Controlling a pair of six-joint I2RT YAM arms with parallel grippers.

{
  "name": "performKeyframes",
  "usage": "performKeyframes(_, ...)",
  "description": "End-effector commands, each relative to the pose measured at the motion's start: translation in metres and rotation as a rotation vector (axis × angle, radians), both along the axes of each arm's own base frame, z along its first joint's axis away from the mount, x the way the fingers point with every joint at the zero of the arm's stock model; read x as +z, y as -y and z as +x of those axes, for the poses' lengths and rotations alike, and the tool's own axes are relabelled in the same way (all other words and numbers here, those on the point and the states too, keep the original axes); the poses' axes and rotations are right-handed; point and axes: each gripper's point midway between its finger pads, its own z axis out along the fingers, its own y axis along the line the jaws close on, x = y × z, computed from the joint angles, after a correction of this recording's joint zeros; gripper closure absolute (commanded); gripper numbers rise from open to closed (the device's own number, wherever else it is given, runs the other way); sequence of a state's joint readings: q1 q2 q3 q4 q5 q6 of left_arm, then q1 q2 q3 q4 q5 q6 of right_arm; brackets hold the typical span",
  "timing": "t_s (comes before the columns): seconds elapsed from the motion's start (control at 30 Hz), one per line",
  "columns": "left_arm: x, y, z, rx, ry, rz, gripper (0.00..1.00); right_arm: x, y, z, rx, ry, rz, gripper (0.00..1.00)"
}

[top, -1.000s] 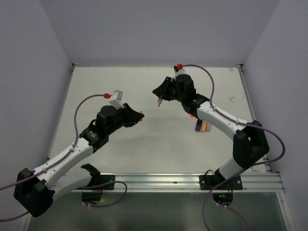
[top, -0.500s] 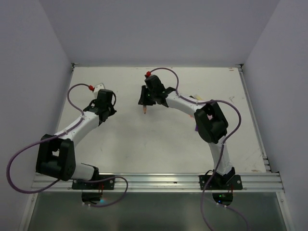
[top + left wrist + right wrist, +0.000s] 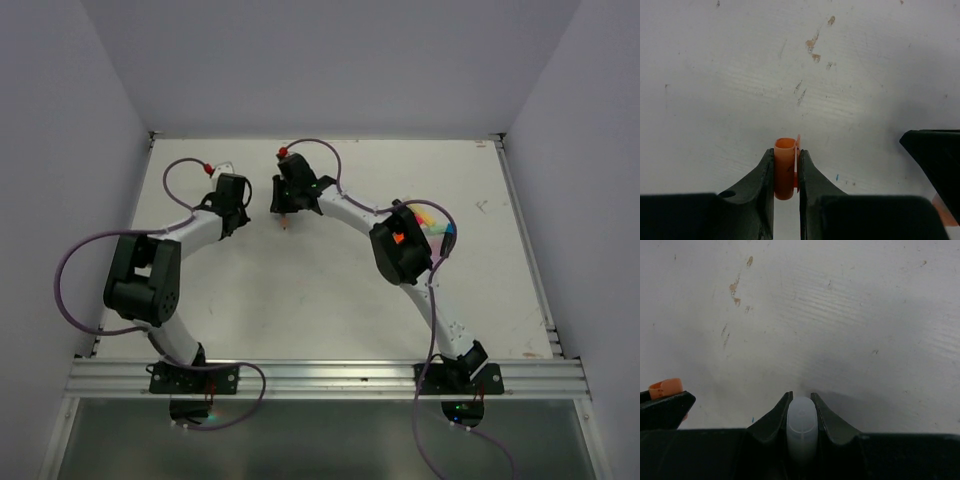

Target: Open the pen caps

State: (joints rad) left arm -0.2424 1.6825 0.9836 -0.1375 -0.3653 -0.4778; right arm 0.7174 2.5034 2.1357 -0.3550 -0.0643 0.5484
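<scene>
An orange pen cap [image 3: 784, 170] stands pinched between the fingers of my left gripper [image 3: 786, 152], open end up, off its pen. It also shows at the left edge of the right wrist view as the orange cap [image 3: 666, 387]. My right gripper [image 3: 801, 396] is shut on a pen whose pale rounded end [image 3: 802, 426] fills the gap. From above, the left gripper [image 3: 233, 200] and right gripper [image 3: 287, 205] hover side by side just left of the middle of the table, apart, and the pen's orange tip [image 3: 286, 226] points down.
Several coloured pens [image 3: 437, 218] lie at the right of the white table [image 3: 300, 300], partly hidden behind the right arm's elbow [image 3: 402, 252]. Grey walls close the back and sides. A metal rail [image 3: 320, 375] runs along the near edge. Brown stains [image 3: 812, 47] mark the tabletop.
Both arms have swung left and down, elbows folding up. The pen and the orange cap travelled with them. Both grips are unchanged.
</scene>
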Motion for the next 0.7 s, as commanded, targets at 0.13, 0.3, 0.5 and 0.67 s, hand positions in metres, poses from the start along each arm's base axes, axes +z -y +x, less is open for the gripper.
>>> performKeyframes(0.13, 0.000, 0.003, 0.042, -0.033, 0.064, -0.027, 1.00, 0.007, 0.001, 0.030, -0.038, 0.073, -0.022, 0.90)
performKeyframes(0.3, -0.010, 0.002, 0.040, -0.036, 0.048, -0.023, 0.92, 0.000, 0.003, 0.038, -0.050, 0.084, -0.052, 0.68)
performKeyframes(0.5, -0.020, 0.002, 0.036, -0.044, 0.023, -0.017, 0.82, -0.004, 0.003, 0.041, -0.056, 0.085, -0.044, 0.54)
performKeyframes(0.67, -0.016, 0.001, 0.044, -0.047, 0.054, -0.023, 0.67, 0.002, 0.001, 0.042, -0.040, 0.095, -0.028, 0.49)
